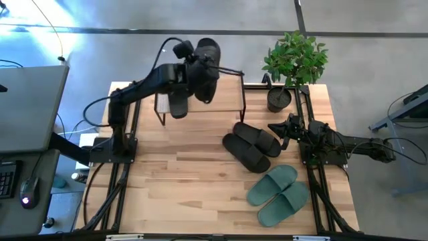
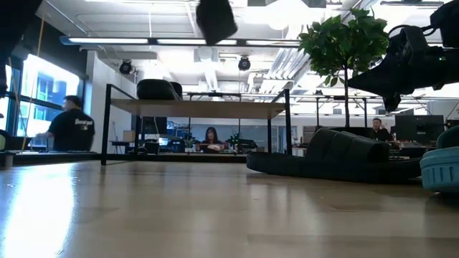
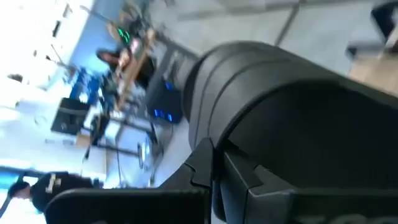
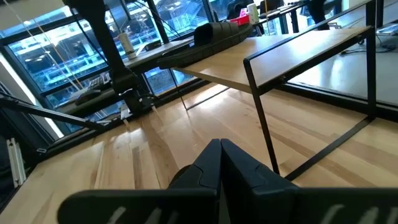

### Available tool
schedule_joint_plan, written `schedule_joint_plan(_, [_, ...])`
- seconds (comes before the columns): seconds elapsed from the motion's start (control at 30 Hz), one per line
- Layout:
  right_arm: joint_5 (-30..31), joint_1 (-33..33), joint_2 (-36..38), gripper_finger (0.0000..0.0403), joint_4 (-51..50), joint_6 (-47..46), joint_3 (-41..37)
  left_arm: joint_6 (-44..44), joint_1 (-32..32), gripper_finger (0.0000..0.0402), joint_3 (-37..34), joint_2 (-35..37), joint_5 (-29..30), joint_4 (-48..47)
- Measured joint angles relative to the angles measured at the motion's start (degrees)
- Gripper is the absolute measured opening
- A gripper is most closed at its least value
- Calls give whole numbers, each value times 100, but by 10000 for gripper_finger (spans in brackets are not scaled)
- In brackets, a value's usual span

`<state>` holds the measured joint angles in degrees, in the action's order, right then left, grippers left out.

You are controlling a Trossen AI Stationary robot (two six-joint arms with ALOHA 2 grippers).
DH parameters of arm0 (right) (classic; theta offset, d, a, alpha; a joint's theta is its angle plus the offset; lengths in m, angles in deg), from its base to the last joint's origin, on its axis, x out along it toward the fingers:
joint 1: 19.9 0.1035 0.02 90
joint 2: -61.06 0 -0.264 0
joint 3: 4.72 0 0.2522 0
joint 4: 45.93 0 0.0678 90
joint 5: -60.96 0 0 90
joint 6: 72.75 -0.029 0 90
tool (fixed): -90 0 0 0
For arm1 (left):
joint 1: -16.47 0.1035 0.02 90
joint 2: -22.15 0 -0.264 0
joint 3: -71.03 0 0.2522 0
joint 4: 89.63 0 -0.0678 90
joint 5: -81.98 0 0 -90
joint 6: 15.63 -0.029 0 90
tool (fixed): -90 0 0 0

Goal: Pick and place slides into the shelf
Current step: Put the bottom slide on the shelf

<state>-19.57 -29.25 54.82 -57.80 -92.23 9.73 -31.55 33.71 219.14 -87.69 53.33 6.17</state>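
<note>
My left gripper (image 1: 192,69) is shut on a black slide (image 1: 208,79), held in the air over the shelf (image 1: 224,100), a low rack with a light plank top and a thin black frame. Another black slide (image 1: 178,104) lies sole down on the plank near its left end and also shows in the low view (image 2: 158,89). A black pair (image 1: 251,146) and a green pair (image 1: 277,193) lie on the table right of the shelf. My right gripper (image 4: 221,155) waits shut at the table's right side, holding nothing. My left gripper comes at the black slide from the table's left, pointing nearly level. Its shut fingers (image 3: 211,171) meet the slide's edge below the arched strap (image 3: 267,81); the fingers themselves hide the exact place. The slide (image 2: 215,20) is lifted clear, above the shelf.
A potted plant (image 1: 293,67) stands at the far right corner, just beyond the right arm (image 1: 334,142). Bare tabletop (image 1: 180,181) lies near the front left. People sit and stand in the room behind the table.
</note>
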Motion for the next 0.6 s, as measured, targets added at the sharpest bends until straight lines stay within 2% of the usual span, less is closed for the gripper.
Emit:
schedule_joint_plan(0.33, [122, -2, -39, 0, 7, 32, 2, 175, 543, 0, -410, -706, -115, -613])
schedule_joint_plan(0.6, [151, -2, -101, 0, 9, 42, 0, 203, 567, 0, -942, -1056, -93, -612])
